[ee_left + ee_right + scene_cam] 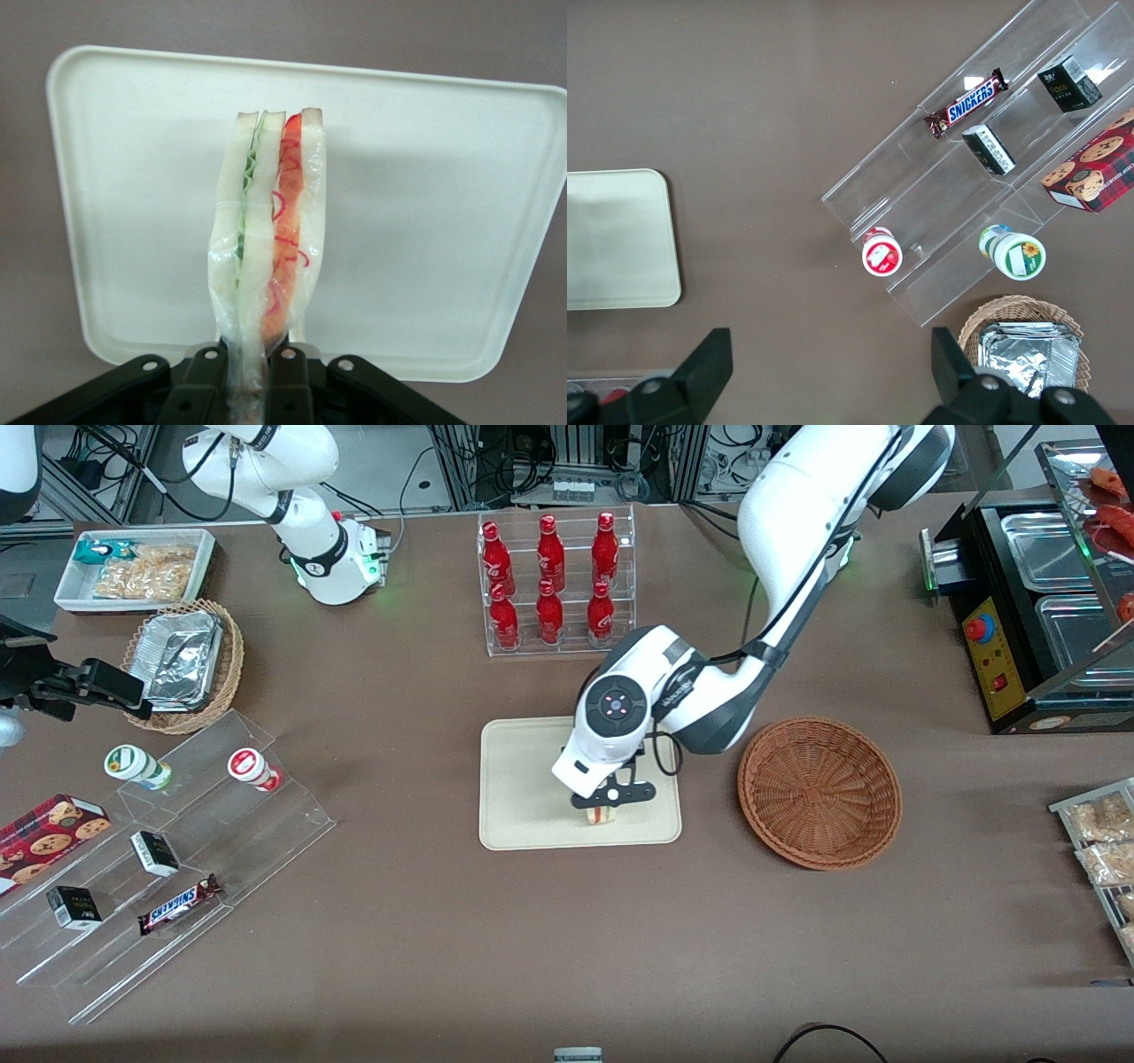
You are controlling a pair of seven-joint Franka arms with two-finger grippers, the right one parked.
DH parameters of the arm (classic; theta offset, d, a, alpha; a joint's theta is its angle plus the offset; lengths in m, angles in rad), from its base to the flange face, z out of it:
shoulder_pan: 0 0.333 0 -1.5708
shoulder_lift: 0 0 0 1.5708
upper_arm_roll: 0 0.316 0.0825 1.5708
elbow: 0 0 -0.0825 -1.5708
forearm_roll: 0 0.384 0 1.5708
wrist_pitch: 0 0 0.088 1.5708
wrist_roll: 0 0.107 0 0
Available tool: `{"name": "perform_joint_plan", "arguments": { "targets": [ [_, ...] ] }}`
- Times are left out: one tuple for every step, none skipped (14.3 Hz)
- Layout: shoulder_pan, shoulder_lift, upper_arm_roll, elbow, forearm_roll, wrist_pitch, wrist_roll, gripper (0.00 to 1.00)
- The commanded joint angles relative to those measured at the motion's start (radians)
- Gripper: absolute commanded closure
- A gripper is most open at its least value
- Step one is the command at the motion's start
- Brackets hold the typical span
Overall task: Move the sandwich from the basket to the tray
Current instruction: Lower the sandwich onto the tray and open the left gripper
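My gripper (pixel 604 804) hangs low over the cream tray (pixel 518 779), near the tray's edge closest to the front camera. It is shut on the sandwich (pixel 602 816), a plastic-wrapped wedge whose white bread and red and green layers show in the wrist view (pixel 268 230). The black fingers (pixel 205 381) pinch the wedge's narrow end, and the tray (pixel 425 221) lies spread beneath it. Whether the sandwich touches the tray I cannot tell. The reddish-brown basket (pixel 819 791) stands empty beside the tray, toward the working arm's end of the table.
A clear rack of red bottles (pixel 554 580) stands farther from the front camera than the tray. Toward the parked arm's end are stepped acrylic shelves (pixel 177 850) with snacks, a tan basket of foil containers (pixel 182 660) and a white bin (pixel 133 567). A black appliance (pixel 1036 602) sits at the working arm's end.
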Motion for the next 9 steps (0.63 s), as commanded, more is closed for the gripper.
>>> {"name": "perform_joint_plan", "arguments": {
  "targets": [
    [-0.059, 0.076, 0.009, 0.086, 0.056, 0.013, -0.052, 1.0],
    [-0.062, 0.081, 0.008, 0.083, 0.075, 0.033, -0.07, 1.0],
    [-0.063, 0.09, 0.009, 0.081, 0.087, 0.038, -0.087, 1.0],
    [-0.069, 0.099, 0.008, 0.081, 0.093, 0.04, -0.089, 1.0],
    [-0.077, 0.102, 0.009, 0.075, 0.095, 0.04, -0.088, 0.99],
    [-0.077, 0.102, 0.009, 0.074, 0.096, 0.04, -0.087, 0.99],
    [-0.079, 0.102, 0.008, 0.071, 0.098, 0.04, -0.087, 0.98],
    [-0.08, 0.102, 0.008, 0.064, 0.105, 0.04, -0.086, 0.94],
    [-0.08, 0.102, 0.008, 0.06, 0.11, 0.041, -0.089, 0.87]
  ]
}}
